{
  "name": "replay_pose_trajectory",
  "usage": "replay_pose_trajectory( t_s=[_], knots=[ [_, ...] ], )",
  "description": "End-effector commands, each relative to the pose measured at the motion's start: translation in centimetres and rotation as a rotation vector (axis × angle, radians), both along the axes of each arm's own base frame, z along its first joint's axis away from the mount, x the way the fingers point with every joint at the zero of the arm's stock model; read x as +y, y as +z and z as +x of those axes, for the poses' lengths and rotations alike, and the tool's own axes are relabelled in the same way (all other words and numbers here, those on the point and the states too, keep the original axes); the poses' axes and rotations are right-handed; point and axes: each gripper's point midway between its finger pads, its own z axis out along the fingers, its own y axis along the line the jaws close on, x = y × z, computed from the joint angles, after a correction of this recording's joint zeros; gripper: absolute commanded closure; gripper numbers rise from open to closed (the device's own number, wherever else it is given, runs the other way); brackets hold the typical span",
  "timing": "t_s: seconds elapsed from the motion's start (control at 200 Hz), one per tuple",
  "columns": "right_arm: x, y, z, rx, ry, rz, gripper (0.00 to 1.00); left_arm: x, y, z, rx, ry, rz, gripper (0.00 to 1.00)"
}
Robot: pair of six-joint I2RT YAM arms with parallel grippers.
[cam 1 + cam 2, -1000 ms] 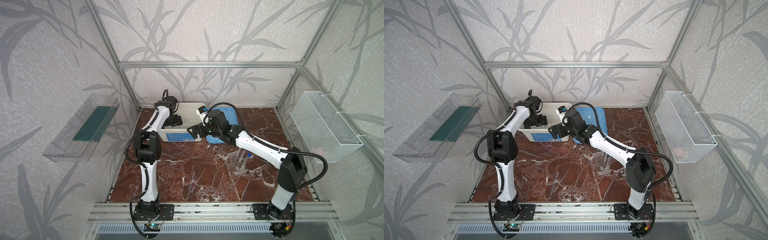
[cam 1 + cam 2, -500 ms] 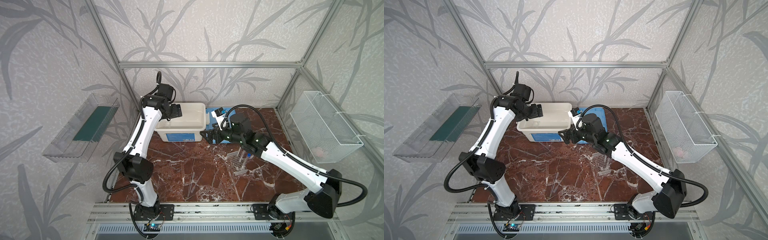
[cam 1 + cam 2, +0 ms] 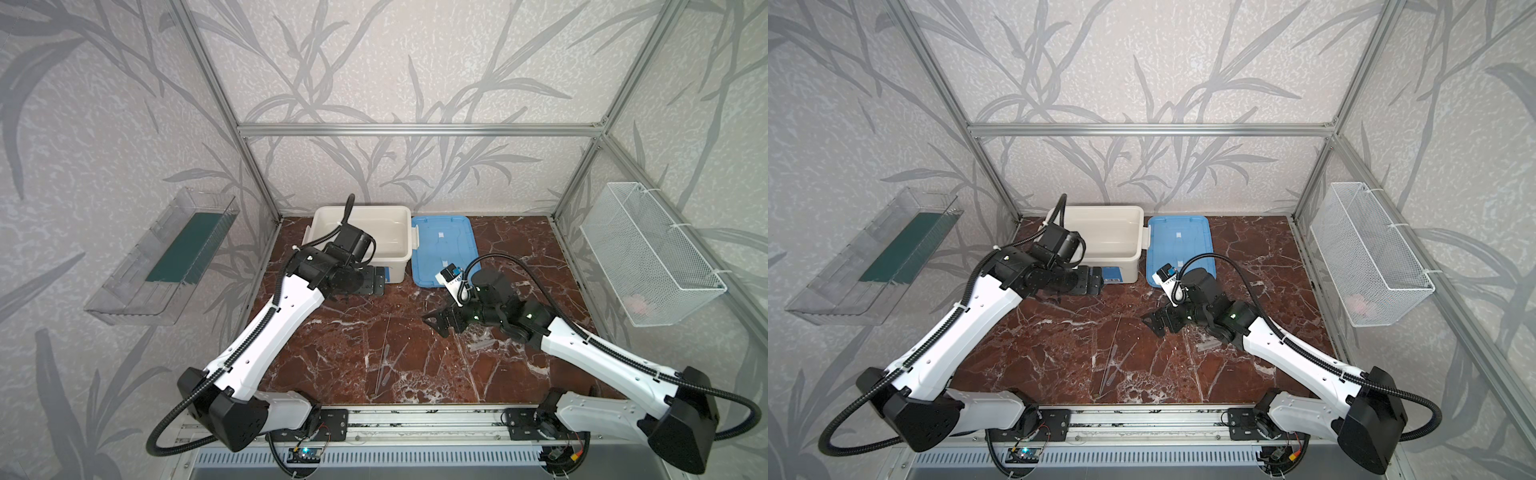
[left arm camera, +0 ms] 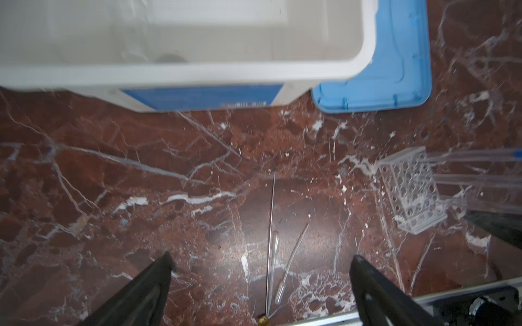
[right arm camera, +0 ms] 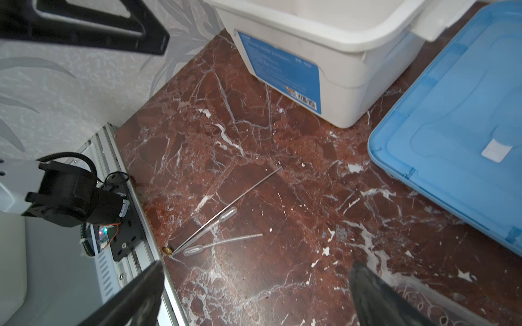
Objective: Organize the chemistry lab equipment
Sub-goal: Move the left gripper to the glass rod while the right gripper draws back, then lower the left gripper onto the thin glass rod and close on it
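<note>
Your left jaws and right jaws both stand wide, empty. The rack [image 4: 409,192] with test tubes [image 4: 466,180] sits on the counter [image 3: 332,353] beside the right jaws; the rod [image 4: 271,214] and two pipettes [image 4: 292,262] lie near the front edge.

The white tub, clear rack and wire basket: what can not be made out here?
- White tub: its inside is blurred in the left wrist view, and the left arm covers part of it in both top views.
- Clear rack: its tubes are cut off by the picture edge, and the right arm hides most of it in both top views.
- Wire basket: the pinkish thing inside is too small to name.
</note>
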Motion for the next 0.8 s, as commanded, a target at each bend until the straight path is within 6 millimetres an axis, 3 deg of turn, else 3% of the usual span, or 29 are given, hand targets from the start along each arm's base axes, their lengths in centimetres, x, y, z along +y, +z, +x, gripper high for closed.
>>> replay_pose_trajectory(
  t_s=[0.0, 0.055, 0.205, 0.275, 0.39, 0.64, 0.795],
  knots=[
    [-0.1, -0.3, -0.7, 0.006, 0.014, 0.018, 0.02, -1.7, -3.1, -1.0, 0.057, 0.043, -0.065, 0.13],
    [0.0, -0.7, -1.0, 0.015, 0.016, 0.02, 0.02, -2.7, -5.0, -1.3, 0.083, 0.045, -0.086, 0.22],
    [0.1, -1.5, -1.4, 0.034, 0.014, 0.017, 0.03, -4.0, -9.2, -2.1, 0.179, 0.046, -0.037, 0.27],
    [0.3, -1.9, -1.6, 0.045, 0.018, 0.02, 0.03, -4.6, -10.7, -2.0, 0.205, 0.046, -0.016, 0.39],
    [0.6, -2.5, -1.9, 0.057, 0.025, 0.013, 0.03, -5.8, -13.1, -2.3, 0.257, 0.048, -0.038, 0.41],
    [0.8, -3.1, -2.2, 0.056, 0.025, 0.002, 0.03, -5.0, -17.4, -2.7, 0.308, 0.079, 0.023, 0.51],
    [0.6, -3.2, -2.2, 0.051, 0.02, -0.004, 0.03, -4.5, -18.5, -2.8, 0.312, 0.098, 0.047, 0.56]
  ],
)
